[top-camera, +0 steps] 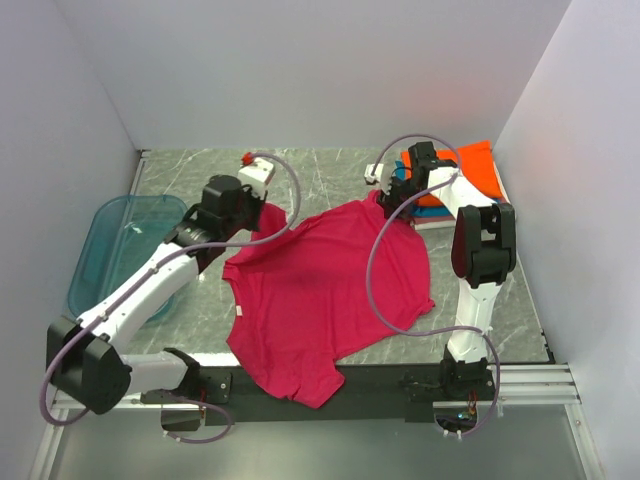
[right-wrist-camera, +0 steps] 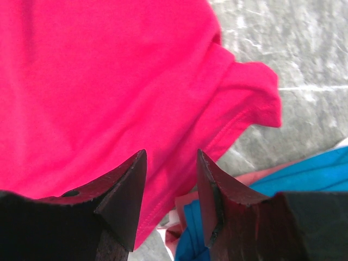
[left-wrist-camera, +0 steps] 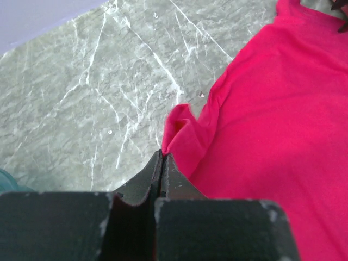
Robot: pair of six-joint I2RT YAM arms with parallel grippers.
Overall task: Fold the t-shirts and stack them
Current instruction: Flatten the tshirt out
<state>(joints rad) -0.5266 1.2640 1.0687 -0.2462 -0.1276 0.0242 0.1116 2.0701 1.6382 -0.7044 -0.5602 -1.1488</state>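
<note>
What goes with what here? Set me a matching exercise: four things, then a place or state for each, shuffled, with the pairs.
1. magenta t-shirt
2. blue tray
3. left end effector
4. right end effector

A. open
B. shut on the magenta t-shirt
C. spread out in the middle
D. far left

Pairs: 1-C, 2-D, 3-B, 4-A

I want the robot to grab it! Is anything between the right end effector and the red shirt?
Nothing visible is in the way. The right end effector hangs open just above the edge of the red shirt. The folded blue shirt lies off to the side, not between them.
</note>
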